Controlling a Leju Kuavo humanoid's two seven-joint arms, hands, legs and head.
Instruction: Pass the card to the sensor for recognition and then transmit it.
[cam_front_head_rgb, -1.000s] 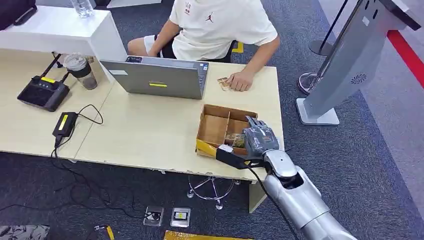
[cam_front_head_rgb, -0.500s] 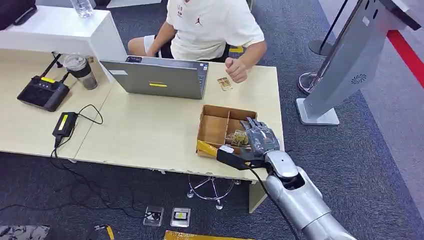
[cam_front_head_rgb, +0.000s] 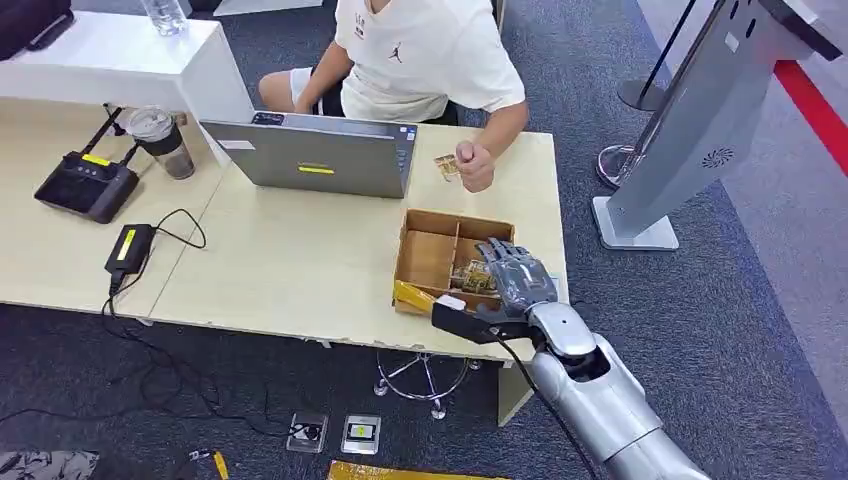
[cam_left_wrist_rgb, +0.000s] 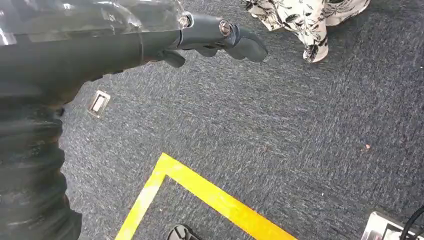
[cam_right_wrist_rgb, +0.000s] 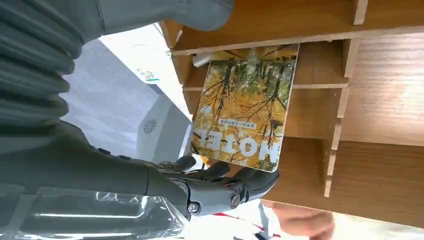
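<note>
One card (cam_right_wrist_rgb: 243, 107) sits pinched in my right hand (cam_front_head_rgb: 515, 278) over the box (cam_front_head_rgb: 428, 252); I fear its thin edge slipping. Left hand (cam_left_wrist_rgb: 210, 40) hangs loosely curled, holding nothing.

laptop (cam_front_head_rgb: 318, 155) | cup (cam_front_head_rgb: 160, 140) | person (cam_front_head_rgb: 420, 50) seated behind desk (cam_front_head_rgb: 280, 260)

The pale wooden table (cam_front_head_rgb: 300, 265) carries a laptop (cam_front_head_rgb: 315, 155), cardboard tray (cam_front_head_rgb: 428, 255), cup (cam_front_head_rgb: 160, 140) and power adapter (cam_front_head_rgb: 128, 248).
</note>
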